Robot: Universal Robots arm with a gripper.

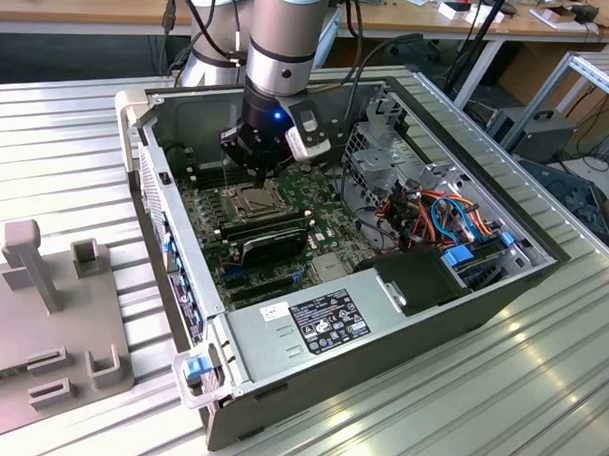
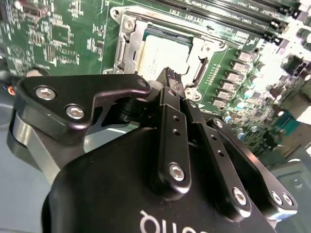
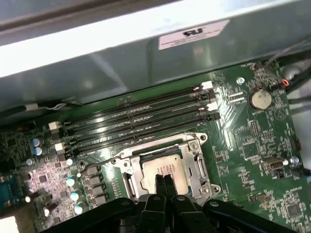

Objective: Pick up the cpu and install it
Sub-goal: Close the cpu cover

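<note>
**Gripper shut over the seated cpu**

The open computer case (image 1: 381, 321) stands on the ribbed metal tabletop (image 1: 68, 130). The arm reaches straight down into the case's half toward the exterior view's left. In both wrist views the gripper (image 3: 164, 180) has its two fingertips drawn together, with nothing visible between them.

The cpu (image 2: 163, 51) lies flat inside the socket frame (image 3: 197, 167), silver-grey top up. It is directly beneath the gripper. The fingertips hang over the cpu's edge that faces away from the memory slots (image 3: 136, 121), not over its middle. Whether they touch the chip or hover just above it, I cannot tell. The cpu is square, so it has no long axis to line up with.

By count there are one cpu, one socket frame, one gripper, four parallel memory slots beside the frame, and one coin battery (image 3: 260, 98) further along the board.
</note>
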